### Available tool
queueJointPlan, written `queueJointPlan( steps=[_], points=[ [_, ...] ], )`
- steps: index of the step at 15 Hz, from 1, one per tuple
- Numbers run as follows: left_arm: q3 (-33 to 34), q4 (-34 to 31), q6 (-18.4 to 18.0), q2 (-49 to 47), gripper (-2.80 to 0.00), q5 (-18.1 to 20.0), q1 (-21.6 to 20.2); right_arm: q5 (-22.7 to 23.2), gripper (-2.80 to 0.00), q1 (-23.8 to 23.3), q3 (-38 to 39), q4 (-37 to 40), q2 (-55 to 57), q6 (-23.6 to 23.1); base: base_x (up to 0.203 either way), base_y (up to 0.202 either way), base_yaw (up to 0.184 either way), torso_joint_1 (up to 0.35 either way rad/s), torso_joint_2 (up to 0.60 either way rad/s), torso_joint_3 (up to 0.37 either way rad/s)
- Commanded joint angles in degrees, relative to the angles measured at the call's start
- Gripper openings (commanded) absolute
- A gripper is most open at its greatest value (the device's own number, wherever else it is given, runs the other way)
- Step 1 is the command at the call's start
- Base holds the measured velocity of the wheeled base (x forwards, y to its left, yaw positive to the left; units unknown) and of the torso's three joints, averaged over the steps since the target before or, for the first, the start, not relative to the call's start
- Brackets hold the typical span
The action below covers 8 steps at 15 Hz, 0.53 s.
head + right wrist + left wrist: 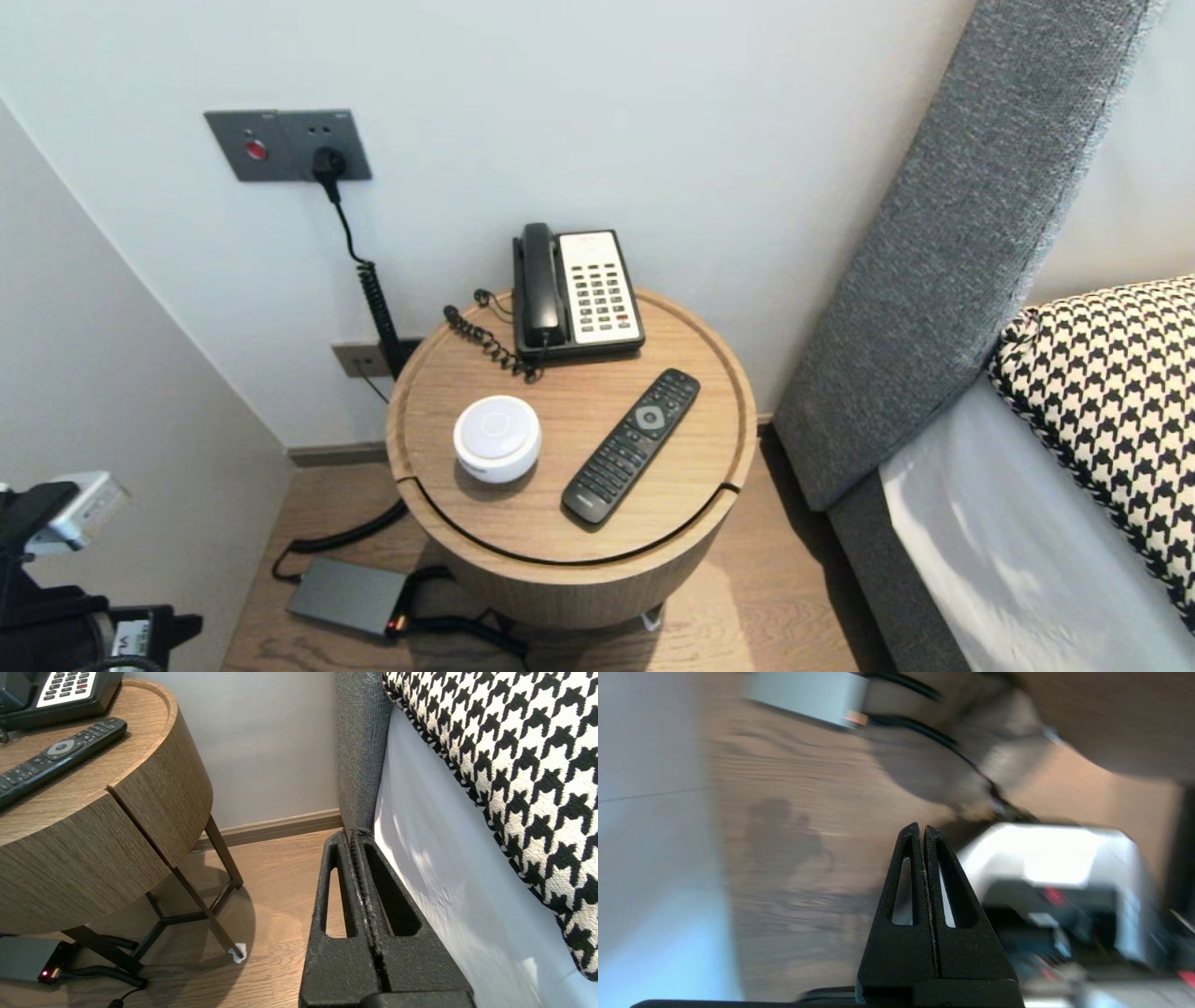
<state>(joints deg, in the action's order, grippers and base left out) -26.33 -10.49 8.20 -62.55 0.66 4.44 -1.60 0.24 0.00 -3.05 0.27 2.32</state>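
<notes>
left pincer [922,828] closed, empty, low over the floor [784,868] near the power brick [808,693], right pincer [353,833] closed, parked beside the bed [444,882], both off the surface [551,504], so remote [632,444] and phone [577,292] lie untouched.

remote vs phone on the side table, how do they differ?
The remote is all black, slim and cordless; the phone is wider, with a white keypad panel, a black handset and a coiled cord. The remote lies diagonally near the front of the table; the phone sits at the back by the wall. Both lie flat on the round wooden top, keys up.
</notes>
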Motion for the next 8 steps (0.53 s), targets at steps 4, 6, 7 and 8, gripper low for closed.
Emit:
queueJointPlan(
  steps=[4,6,7,8],
  points=[
    [7.37,-1.13,-4.31,18.33,-2.8,0.04,-7.87,0.01,-2.8,0.02,1.49,-0.03,0.08,0.03,0.0,0.0,0.0,0.0,0.0,0.0],
    [13.26,-0.96,-4.52,26.43,-2.8,-0.11,-7.97,0.01,-2.8,0.02,1.49,-0.03,0.08,0.06,0.0,0.0,0.0,0.0,0.0,0.0],
    [15.36,-0.95,-4.62,30.47,-2.8,-0.12,-8.0,0.01,-2.8,0.02,1.49,-0.03,0.08,0.06,0.0,0.0,0.0,0.0,0.0,0.0],
    [17.09,-1.07,-4.97,34.54,-2.8,-0.06,-7.99,-0.06,-2.8,0.02,1.49,-0.03,0.08,-0.03,0.0,0.0,0.0,0.0,0.0,0.0]
  ],
)
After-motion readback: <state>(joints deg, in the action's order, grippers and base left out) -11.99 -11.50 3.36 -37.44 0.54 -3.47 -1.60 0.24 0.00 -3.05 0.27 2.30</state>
